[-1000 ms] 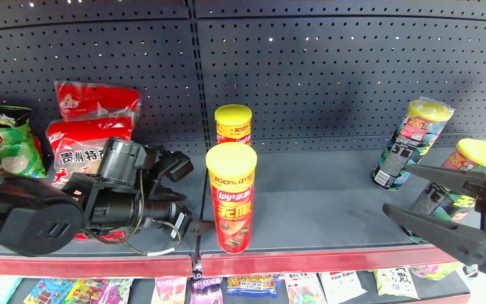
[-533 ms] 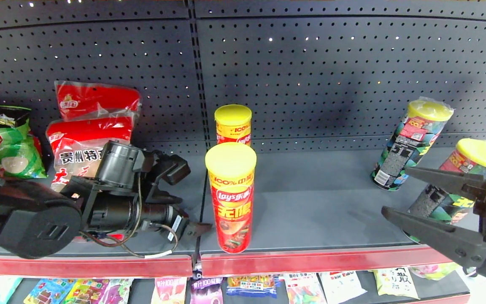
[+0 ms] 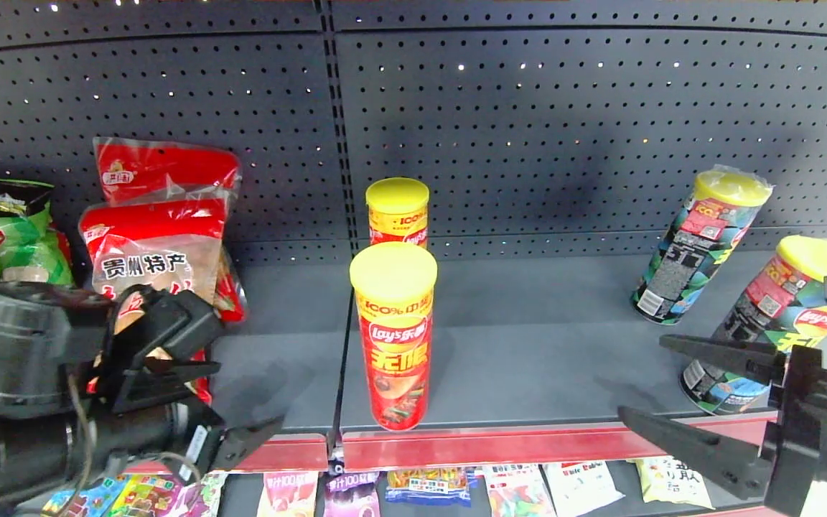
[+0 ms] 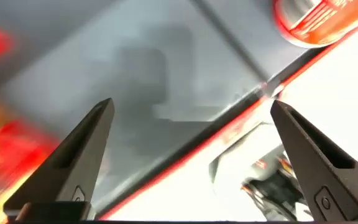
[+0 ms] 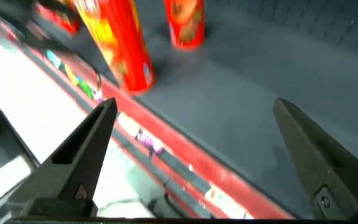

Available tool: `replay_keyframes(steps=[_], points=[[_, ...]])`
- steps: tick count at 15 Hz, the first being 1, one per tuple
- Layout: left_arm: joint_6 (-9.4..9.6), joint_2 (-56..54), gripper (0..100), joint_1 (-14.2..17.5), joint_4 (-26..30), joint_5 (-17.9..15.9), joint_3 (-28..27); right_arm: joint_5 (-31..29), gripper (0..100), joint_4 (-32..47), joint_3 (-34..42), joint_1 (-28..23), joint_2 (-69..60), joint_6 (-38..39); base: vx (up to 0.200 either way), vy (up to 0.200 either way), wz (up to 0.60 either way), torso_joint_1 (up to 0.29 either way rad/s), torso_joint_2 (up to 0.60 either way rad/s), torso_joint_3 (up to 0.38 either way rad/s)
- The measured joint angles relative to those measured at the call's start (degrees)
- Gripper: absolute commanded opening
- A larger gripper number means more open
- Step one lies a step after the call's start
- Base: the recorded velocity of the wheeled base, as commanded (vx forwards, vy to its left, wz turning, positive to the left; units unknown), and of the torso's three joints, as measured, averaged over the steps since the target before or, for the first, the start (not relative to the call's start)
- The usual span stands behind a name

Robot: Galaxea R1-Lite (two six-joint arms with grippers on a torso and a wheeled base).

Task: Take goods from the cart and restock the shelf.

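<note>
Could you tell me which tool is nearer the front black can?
Right. The right tool sits just in front of the front black can; the left tool is far across the shelf, by the red bags.

Red can point(image 3: 393, 337) upright on shelf point(image 3: 528, 359)

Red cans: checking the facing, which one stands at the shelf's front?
The front can, right at the red lip; the back can stands behind it, near the pegboard.

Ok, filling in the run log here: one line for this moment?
left gripper: open, empty | right gripper: open, empty | front red can: upright near shelf front edge
</note>
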Motion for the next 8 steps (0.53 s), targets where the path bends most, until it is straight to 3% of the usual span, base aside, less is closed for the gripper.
replay_keyframes(steps=[3, 5, 8], points=[[-0.90, -12.4, 100, 0.2, 9.6, 7.9, 2.0, -2.0, 100, 0.0, 4.2, 0.0, -3.8, -2.7, 0.000, 0.000, 0.00, 0.000, 0.00, 0.000], [-1.28, -22.1, 100, 0.9, 18.7, 12.7, 1.8, -6.9, 100, 0.1, 8.6, -0.1, -10.3, -4.2, 0.000, 0.000, 0.00, 0.000, 0.00, 0.000], [-2.38, -37.9, 100, 7.4, 35.3, 15.2, 0.2, -18.0, 100, 6.1, 12.8, -2.9, -22.3, -4.8, 0.000, 0.000, 0.00, 0.000, 0.00, 0.000]])
